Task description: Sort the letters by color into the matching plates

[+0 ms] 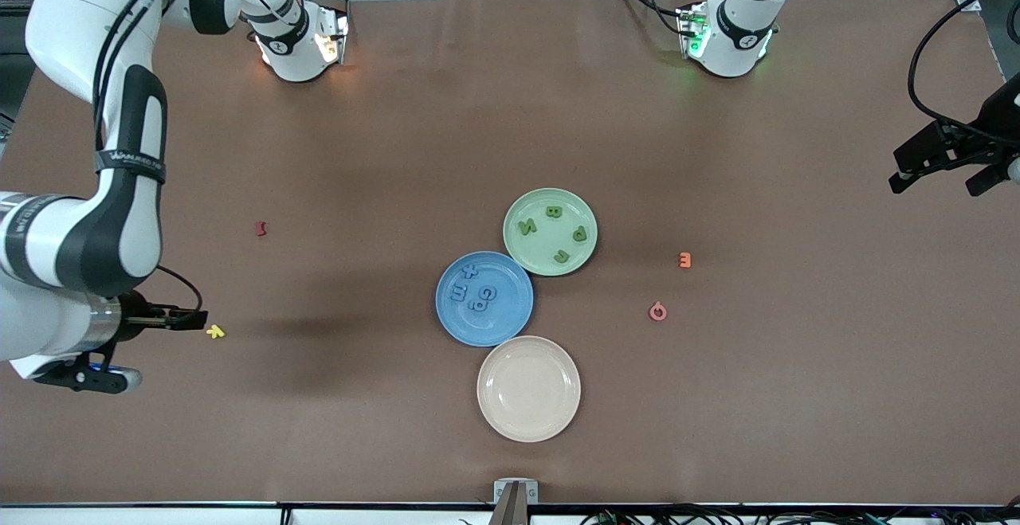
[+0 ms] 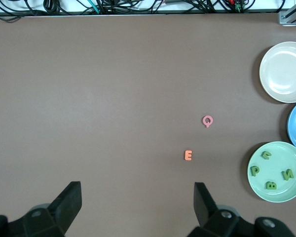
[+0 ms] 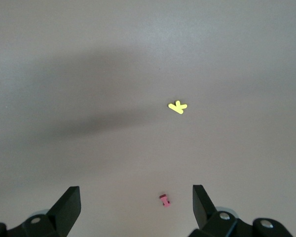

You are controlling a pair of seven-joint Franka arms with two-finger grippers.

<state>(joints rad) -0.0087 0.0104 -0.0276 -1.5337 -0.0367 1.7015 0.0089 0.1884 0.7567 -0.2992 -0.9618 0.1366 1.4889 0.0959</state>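
Nearest the front camera sits the cream plate point(image 1: 528, 388), bare because no letter on the table shares its color. Touching it, a little farther off, is the blue plate point(image 1: 484, 299) with the blue letters point(image 1: 476, 292) bunched on it; at least three can be made out, though they overlap too closely to count. Farther again, edge to edge with the blue one, the green plate point(image 1: 551, 231) carries four green letters point(image 1: 554, 212) spread around its well. By the look of it the sorting is done or nearly so: no blue or green letter lies loose on the table point(image 1: 717, 397).

What stays on the cloth are the odd colors, presumably left out as matching neither plate: a yellow letter point(image 1: 215, 332) and a red letter point(image 1: 260, 229) toward the right arm's end, a pink letter point(image 1: 657, 311) and an orange letter point(image 1: 684, 260) toward the left arm's end.

The left arm waits and the right arm is moving, both pulled out to the table's ends. The right gripper point(image 1: 139, 347) hangs just beside the yellow letter, jaws wide and empty; the left gripper point(image 1: 940, 168) hangs at its own end, jaws likewise wide and empty.
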